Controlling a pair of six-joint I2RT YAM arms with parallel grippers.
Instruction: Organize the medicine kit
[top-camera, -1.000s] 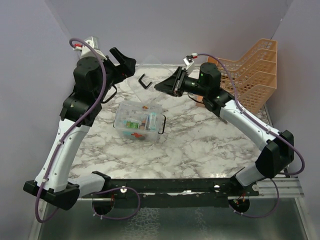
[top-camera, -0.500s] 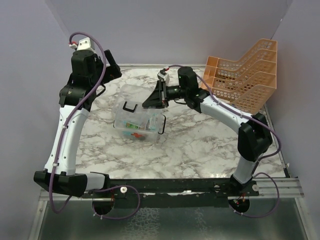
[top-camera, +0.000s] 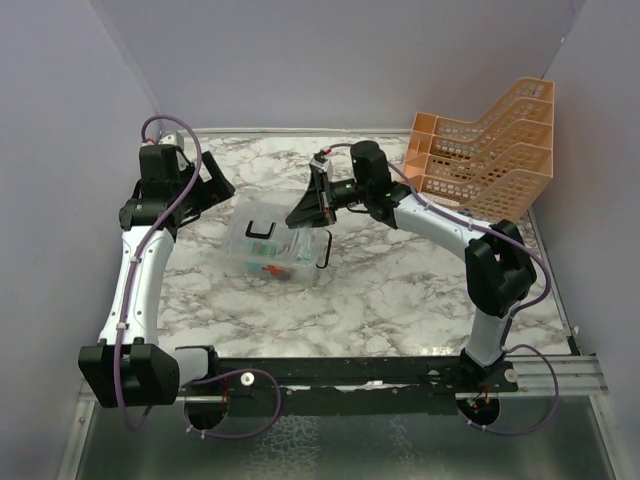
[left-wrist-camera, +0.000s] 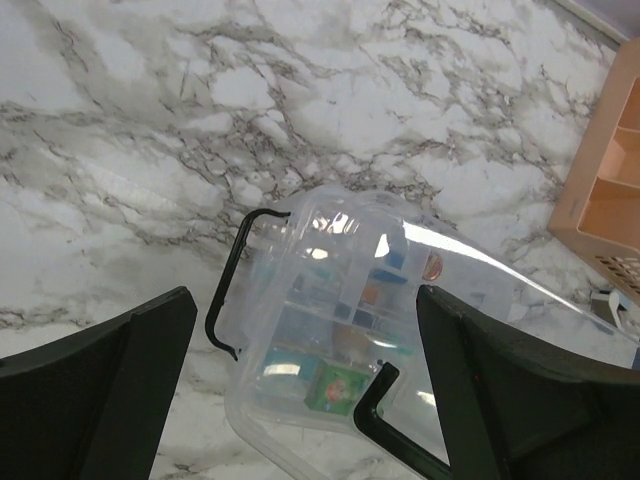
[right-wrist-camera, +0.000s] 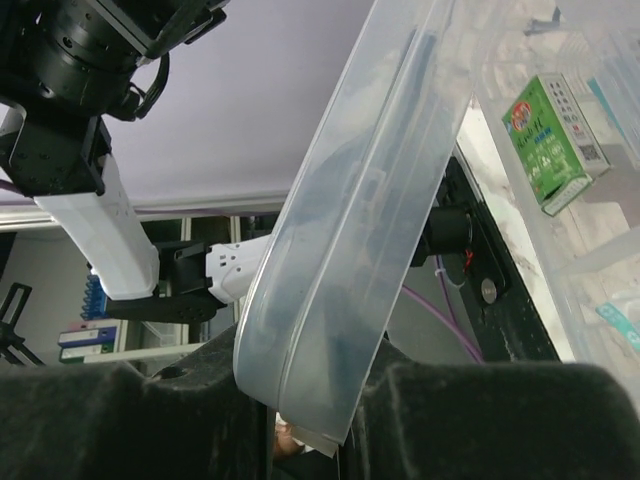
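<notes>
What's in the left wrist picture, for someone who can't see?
A clear plastic medicine kit with a black handle sits on a marble table, its clear lid tilted over it. The left gripper is wide open, one black finger on each side, and an orange rack peeks in at right.

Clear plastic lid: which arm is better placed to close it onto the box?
Right. The right fingers grip the clear plastic lid, tilted over the clear rectangular box; the left fingers stand open, holding nothing.

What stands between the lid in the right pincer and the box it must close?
Nothing visible does. The right pincer holds the clear lid tilted above the open box; the left pincer, open, is off to the box's side, not between them.
</notes>
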